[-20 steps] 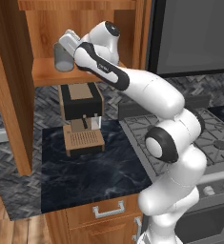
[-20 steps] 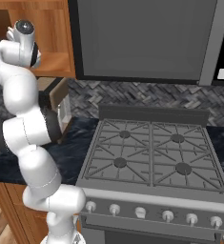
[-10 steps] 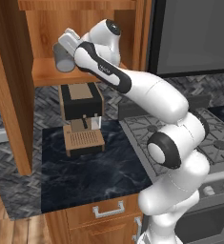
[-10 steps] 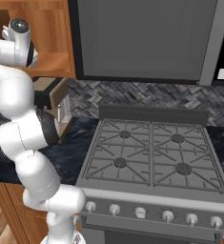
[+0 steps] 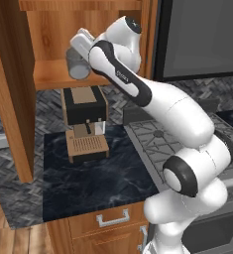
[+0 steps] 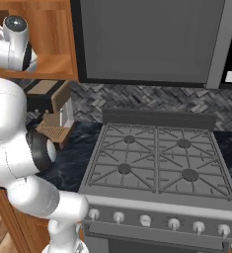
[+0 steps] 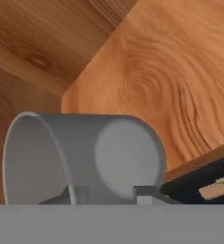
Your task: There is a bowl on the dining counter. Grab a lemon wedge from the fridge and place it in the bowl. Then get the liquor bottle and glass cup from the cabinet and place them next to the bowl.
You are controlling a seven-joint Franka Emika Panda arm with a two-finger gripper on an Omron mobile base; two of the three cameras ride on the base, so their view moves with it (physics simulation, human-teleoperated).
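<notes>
While arm reaches up into orange-brown wooden wall cabinet (image 5: 53, 74), room is tight: side wall left, shelf edge below, back panel just beyond. One plain grey translucent straight-sided glass cup (image 5: 78, 63) on shelf, left of its middle. One two-finger gripper (image 7: 107, 194), fingers partly closed either side of cup wall; firm grip unclear. One dark coffee machine (image 5: 84, 121) on marble worktop below.
</notes>
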